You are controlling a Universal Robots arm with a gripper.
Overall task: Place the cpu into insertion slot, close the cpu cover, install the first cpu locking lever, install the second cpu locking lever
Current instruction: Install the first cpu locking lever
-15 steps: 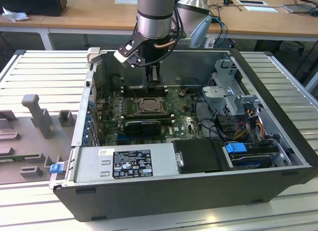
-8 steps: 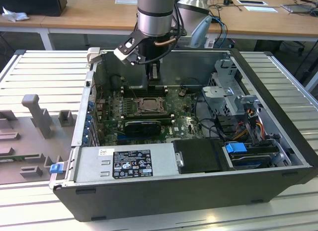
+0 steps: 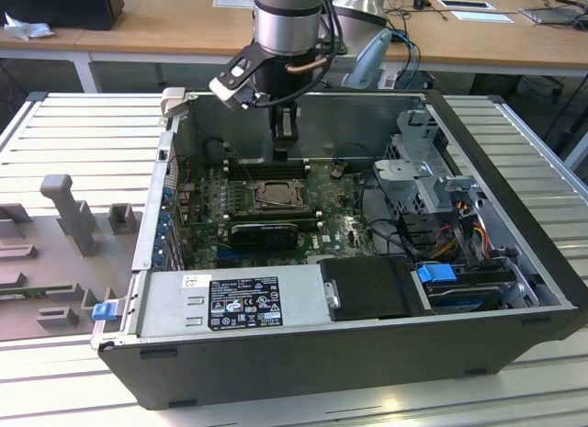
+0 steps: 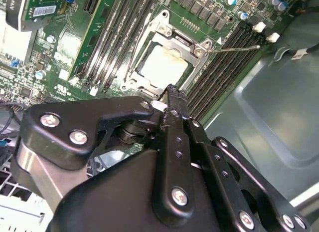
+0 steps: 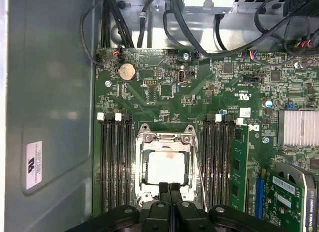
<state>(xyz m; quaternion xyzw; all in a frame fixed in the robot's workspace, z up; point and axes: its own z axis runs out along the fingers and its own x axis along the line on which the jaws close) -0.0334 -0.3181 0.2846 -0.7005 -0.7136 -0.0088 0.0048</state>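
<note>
Jaws: pressed together, empty, tips over the edge of the socket [image 5: 147, 197], which sits at the centre of the exterior view.
Chip: pale chip [image 5: 167, 167] seated in the socket.
Cover: metal frame [image 5: 141, 164] seemingly down around it.
Levers: wire lever [image 5: 199, 164] looks unlatched; latching likely remains.
Hidden: the socket's near edge, behind the jaws.

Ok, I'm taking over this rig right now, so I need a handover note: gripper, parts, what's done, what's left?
Gripper: shut, empty, at the socket's edge.
Pale silver square cpu: seated in the dark square insertion slot with a metal rim.
Thin silvery cpu cover frame: lowered over the cpu.
Done: cpu placed, cover looks closed.
Left: both locking levers. One thin wire lever sticks out sideways and seems unlatched.
</note>
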